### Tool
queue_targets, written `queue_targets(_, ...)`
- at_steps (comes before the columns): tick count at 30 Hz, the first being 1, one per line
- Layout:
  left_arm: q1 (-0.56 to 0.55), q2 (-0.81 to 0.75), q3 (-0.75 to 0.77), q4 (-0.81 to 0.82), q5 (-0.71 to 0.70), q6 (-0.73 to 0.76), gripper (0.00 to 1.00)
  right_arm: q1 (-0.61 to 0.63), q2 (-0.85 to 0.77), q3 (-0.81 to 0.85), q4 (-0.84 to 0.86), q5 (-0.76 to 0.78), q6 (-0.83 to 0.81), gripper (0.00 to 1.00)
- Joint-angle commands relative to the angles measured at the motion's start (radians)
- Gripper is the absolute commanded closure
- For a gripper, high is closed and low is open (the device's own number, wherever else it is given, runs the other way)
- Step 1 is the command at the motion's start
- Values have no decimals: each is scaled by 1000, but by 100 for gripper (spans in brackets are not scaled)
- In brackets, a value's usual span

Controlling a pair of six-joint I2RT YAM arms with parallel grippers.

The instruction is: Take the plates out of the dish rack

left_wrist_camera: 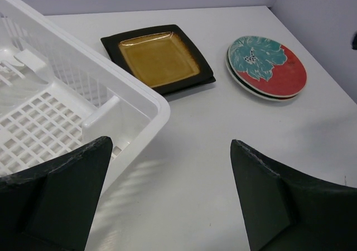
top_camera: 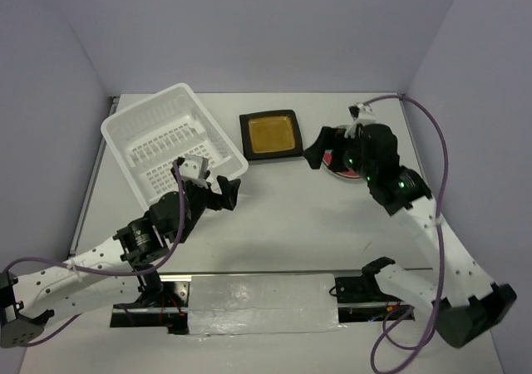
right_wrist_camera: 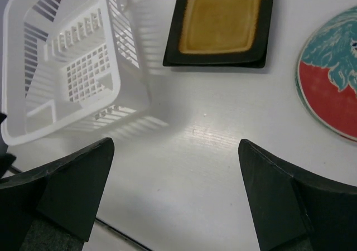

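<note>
The white dish rack (top_camera: 170, 137) stands at the back left, and no plate shows inside it (left_wrist_camera: 50, 117). An amber-centred square plate (top_camera: 270, 135) lies flat on the table to its right. The round red plate with the teal flower (left_wrist_camera: 268, 67) lies flat further right; in the top view my right arm covers most of that plate (top_camera: 335, 168). My left gripper (top_camera: 229, 193) hovers open just off the rack's near right corner, nothing between its fingers (left_wrist_camera: 170, 145). Beside the round plate's left edge my right gripper (top_camera: 320, 148) is open and empty too (right_wrist_camera: 175, 144).
Purple walls close in the table on the left, back and right. A strip of silver tape (top_camera: 262, 303) and the arm bases run along the near edge. The right arm's purple cable (top_camera: 440, 150) loops over the right side.
</note>
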Motion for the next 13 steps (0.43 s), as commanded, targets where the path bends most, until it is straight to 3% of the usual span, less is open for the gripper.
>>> queue_targets(1,-7,1,11,57,11,36,1,3,-165,-127,84,-7,-16,0)
queue_targets(7,-10,-22,-15,88,29,55,1,4,-371,-272,137,-42,-16,0)
queue_targets(13,-10,-5,-1,80,31,55,1,6,-505,-353,196,28,-12,0)
